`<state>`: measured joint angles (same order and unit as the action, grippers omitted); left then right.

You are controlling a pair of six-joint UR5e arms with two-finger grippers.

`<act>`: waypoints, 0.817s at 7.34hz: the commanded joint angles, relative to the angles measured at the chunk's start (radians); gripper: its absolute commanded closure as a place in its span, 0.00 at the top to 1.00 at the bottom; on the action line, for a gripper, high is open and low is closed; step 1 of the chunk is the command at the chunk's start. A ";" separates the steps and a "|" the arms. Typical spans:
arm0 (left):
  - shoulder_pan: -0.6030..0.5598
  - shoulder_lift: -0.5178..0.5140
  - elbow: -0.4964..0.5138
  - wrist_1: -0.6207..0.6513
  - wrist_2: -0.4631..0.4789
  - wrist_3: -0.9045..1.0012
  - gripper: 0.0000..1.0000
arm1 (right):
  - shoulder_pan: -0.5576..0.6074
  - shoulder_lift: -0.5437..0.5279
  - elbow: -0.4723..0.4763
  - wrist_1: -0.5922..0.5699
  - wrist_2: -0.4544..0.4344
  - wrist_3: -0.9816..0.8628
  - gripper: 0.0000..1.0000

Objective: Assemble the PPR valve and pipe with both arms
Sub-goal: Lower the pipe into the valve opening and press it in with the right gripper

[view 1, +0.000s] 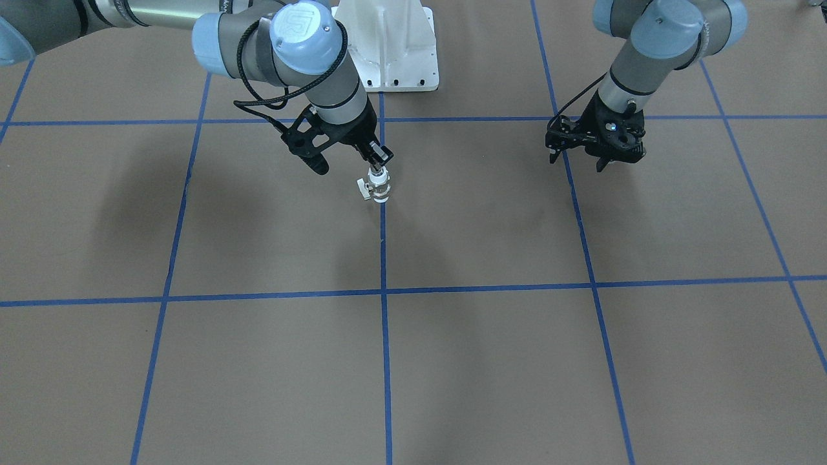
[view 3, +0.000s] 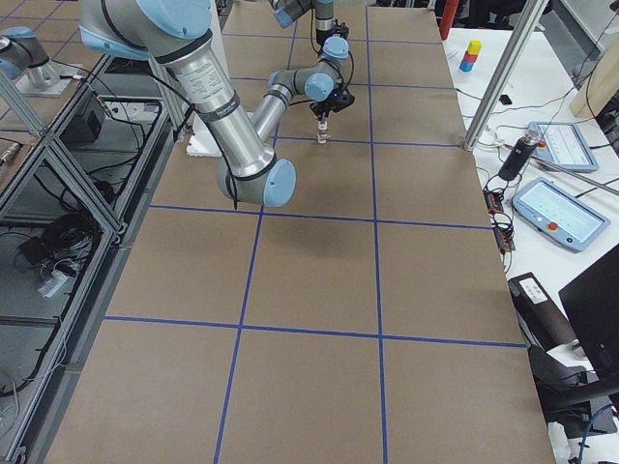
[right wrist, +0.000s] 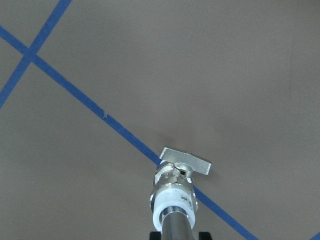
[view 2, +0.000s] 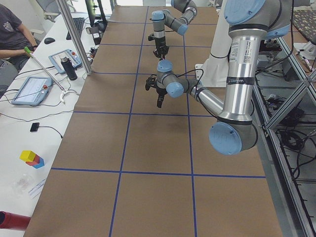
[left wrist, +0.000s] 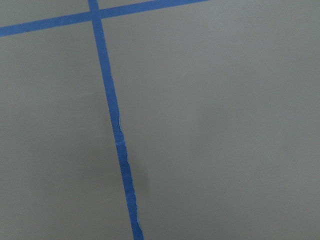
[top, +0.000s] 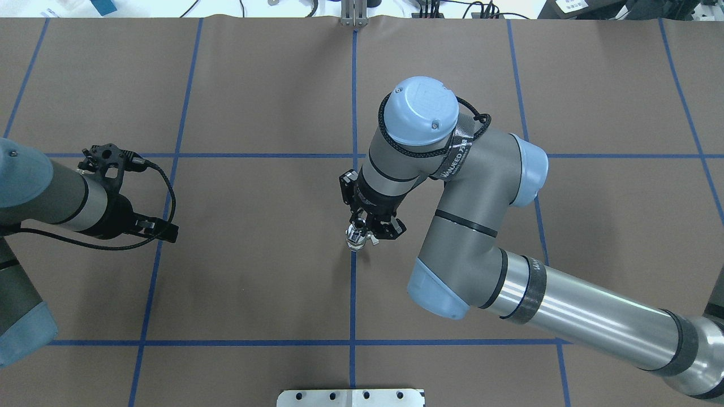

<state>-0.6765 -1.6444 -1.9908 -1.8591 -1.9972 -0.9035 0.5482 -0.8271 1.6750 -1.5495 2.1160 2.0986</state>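
Right gripper: pointing down, its fingers clamped on the upper end of the pipe.
Pipe: upright, with its lower end seated in the top white end of the PPR valve.
PPR valve: you see it upright beneath the pipe, over the centre blue tape line, its handle out sideways. You cannot tell whether its base touches the table.
Left gripper: well apart on its own side, above the table. Its jaws are apart.
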 commanded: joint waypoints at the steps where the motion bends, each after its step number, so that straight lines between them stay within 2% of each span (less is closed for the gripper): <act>1: 0.000 0.000 0.000 0.000 0.000 0.000 0.99 | 0.001 -0.003 -0.003 0.021 -0.001 0.000 0.00; 3: 0.000 0.000 0.000 0.001 0.000 0.000 0.99 | 0.001 -0.003 -0.027 0.058 -0.002 0.004 0.00; 4: 0.000 0.000 0.000 0.001 0.000 0.000 0.99 | 0.001 -0.003 -0.028 0.059 -0.002 0.006 0.03; 5: 0.000 0.000 0.000 0.000 0.000 0.000 0.99 | 0.001 -0.003 -0.028 0.060 -0.002 0.006 0.18; 6: 0.000 0.000 0.000 0.000 0.000 0.000 0.99 | 0.001 -0.003 -0.028 0.060 -0.001 0.006 0.29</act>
<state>-0.6765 -1.6444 -1.9911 -1.8587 -1.9973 -0.9035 0.5491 -0.8298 1.6482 -1.4910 2.1142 2.1043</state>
